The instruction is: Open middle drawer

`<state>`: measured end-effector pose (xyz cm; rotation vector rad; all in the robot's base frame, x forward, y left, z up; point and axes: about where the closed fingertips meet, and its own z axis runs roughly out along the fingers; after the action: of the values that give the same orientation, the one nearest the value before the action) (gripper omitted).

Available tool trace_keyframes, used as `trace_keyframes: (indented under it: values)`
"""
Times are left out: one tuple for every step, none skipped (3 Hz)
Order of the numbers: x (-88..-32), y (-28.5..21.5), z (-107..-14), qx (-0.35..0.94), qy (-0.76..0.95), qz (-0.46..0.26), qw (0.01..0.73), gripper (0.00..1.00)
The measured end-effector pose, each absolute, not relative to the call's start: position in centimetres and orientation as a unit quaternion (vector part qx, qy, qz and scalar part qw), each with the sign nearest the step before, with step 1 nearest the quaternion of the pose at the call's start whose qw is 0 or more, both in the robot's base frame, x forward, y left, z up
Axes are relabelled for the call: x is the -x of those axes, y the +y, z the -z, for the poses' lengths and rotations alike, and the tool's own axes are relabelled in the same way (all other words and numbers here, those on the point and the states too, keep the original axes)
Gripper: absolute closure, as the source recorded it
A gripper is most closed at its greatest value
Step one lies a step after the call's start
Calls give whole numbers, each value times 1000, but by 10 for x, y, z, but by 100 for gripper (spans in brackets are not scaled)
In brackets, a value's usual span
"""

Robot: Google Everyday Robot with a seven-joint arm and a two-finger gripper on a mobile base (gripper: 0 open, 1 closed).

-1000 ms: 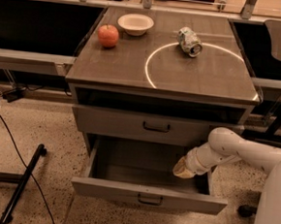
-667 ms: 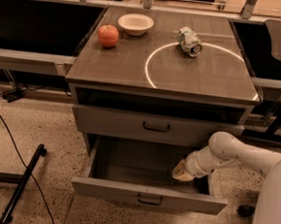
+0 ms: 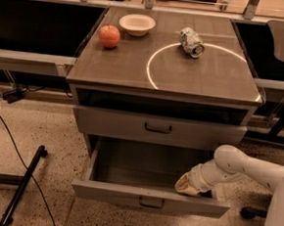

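- Beneath the closed grey upper drawer front [image 3: 111, 123], the middle drawer [image 3: 107, 193], flat grey with a small black bar handle [image 3: 151, 202], stands well open, its inside bare to view.
- At that drawer's right end, the white arm's tan-tipped gripper [image 3: 186, 185] reaches down inside, just behind the front panel; it is pressed together.
- On the grey-brown cabinet top [image 3: 116, 69] sit a red-orange apple [image 3: 109, 36], a shallow white bowl [image 3: 136, 24] and a crushed can [image 3: 192, 42] lying on its side.
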<state>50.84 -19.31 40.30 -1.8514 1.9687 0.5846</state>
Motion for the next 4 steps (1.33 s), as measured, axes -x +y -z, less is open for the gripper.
trace_keyframes:
  values:
    - [-460, -187, -415, 685, 671, -224, 176, 100]
    - [-434, -182, -425, 700, 653, -235, 169, 100]
    - [-418, -175, -444, 710, 625, -263, 188, 100]
    - [-412, -175, -487, 712, 593, -280, 253, 100]
